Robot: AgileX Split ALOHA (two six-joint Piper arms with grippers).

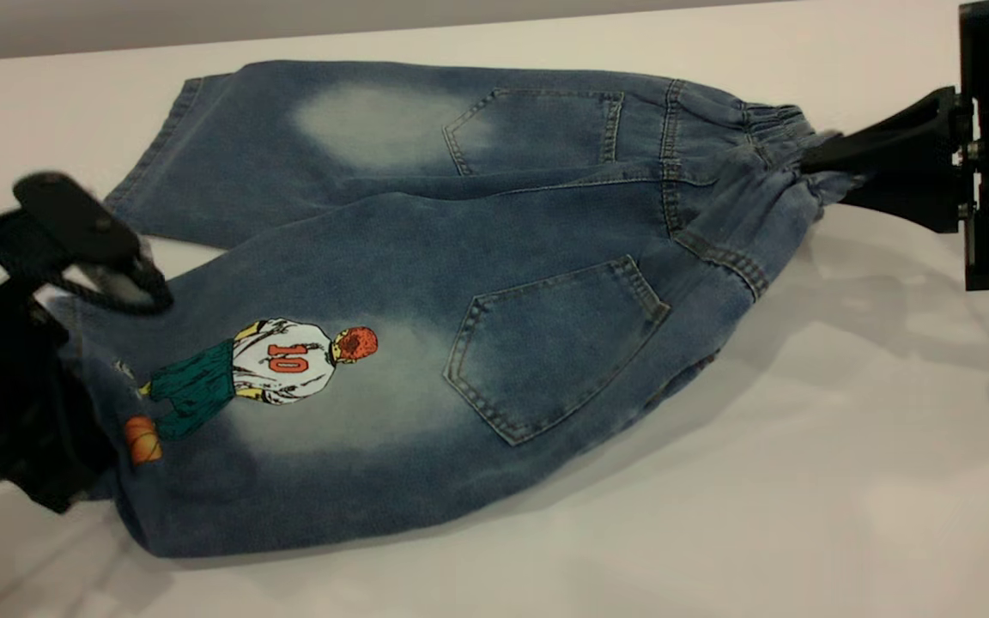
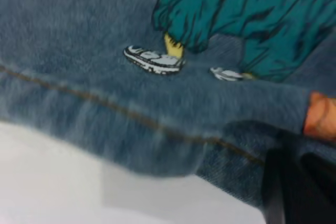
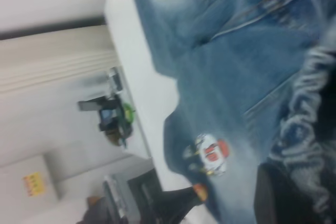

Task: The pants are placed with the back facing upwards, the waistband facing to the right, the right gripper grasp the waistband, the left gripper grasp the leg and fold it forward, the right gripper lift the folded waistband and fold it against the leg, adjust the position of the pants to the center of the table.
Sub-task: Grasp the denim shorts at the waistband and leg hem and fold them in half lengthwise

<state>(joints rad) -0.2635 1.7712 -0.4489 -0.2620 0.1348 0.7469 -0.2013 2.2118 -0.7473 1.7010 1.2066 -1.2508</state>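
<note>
The blue denim pants (image 1: 426,283) lie back up on the white table (image 1: 803,481). Their gathered waistband (image 1: 769,154) points right. My right gripper (image 1: 812,163) is shut on the waistband's middle and holds it bunched, slightly off the table; the ruched band (image 3: 310,119) shows beside a black finger (image 3: 278,192). The printed leg (image 1: 288,403) carries the number 10 player (image 1: 284,360) and an orange basketball (image 1: 142,439). My left gripper (image 1: 95,446) is shut on that leg's hem by the basketball, with the hem (image 2: 157,124) draped over one black finger (image 2: 294,187).
The plain leg (image 1: 306,137) with its faded patch lies flat on the far side, near the table's back edge (image 1: 460,30). Beyond the table's left end stand a wall and some equipment (image 3: 113,119). Bare tabletop spreads in front and to the right of the pants.
</note>
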